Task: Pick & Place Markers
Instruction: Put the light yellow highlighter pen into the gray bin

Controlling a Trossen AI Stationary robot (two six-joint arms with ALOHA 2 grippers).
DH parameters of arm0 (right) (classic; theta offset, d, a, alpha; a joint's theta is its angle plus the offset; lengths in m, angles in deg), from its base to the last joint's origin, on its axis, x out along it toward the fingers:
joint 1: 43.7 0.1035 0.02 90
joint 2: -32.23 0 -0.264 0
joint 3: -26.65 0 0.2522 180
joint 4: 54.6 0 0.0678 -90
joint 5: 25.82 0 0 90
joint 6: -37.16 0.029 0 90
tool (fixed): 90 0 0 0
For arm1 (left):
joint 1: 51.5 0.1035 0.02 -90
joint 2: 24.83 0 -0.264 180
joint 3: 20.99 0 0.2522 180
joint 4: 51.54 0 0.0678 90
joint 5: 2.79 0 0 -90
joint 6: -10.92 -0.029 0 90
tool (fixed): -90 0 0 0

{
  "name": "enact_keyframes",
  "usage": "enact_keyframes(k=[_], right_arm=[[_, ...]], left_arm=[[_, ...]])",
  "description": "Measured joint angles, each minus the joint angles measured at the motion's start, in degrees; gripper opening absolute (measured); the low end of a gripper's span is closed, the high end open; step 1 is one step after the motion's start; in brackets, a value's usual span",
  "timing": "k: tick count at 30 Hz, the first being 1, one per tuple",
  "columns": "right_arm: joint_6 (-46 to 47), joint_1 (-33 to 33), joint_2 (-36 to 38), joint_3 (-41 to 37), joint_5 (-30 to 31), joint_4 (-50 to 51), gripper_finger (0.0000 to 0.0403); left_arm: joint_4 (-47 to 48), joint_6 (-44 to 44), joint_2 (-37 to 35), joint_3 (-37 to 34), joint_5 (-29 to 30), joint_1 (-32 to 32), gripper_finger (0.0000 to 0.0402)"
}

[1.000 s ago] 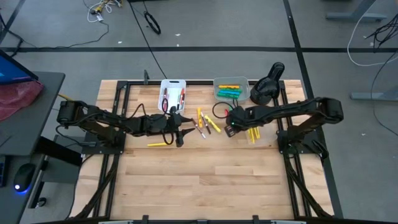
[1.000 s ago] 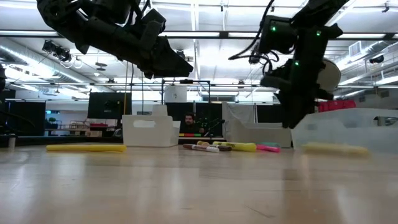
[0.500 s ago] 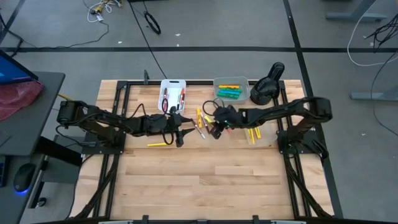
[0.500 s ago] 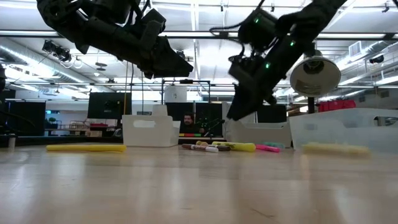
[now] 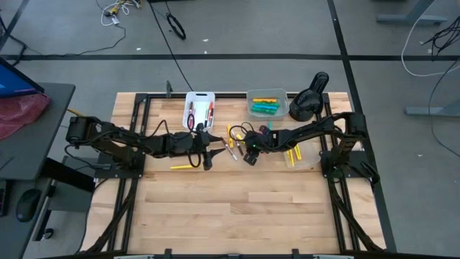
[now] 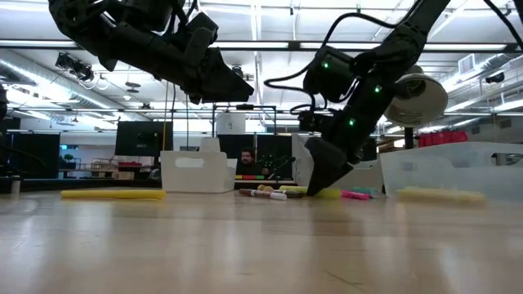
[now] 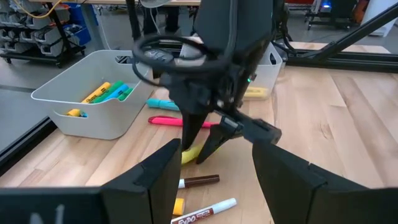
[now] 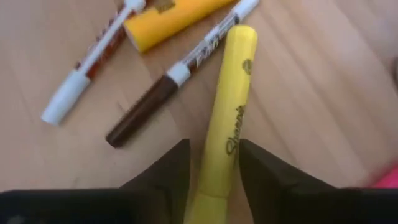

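**Right claw straddles a yellow marker on the worktop**

The right claw is down at the loose markers in the middle of the worktop. Its fingers stand apart on either side of a yellow marker, which lies flat on the wood and is not gripped. A brown marker lies just beside it. The left claw hangs above the wood, released and holding nothing. Another yellow marker lies apart near it.
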Motion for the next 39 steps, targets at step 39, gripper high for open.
enact_keyframes(k=[39], right_arm=[[-31.5, -22.4, -6.0, 39.8, 12.6, 60.4, 0.0041]], left_arm=[[-0.1, 1.1, 0.0, 0.0, 0.0, 0.0, 0.0206]])
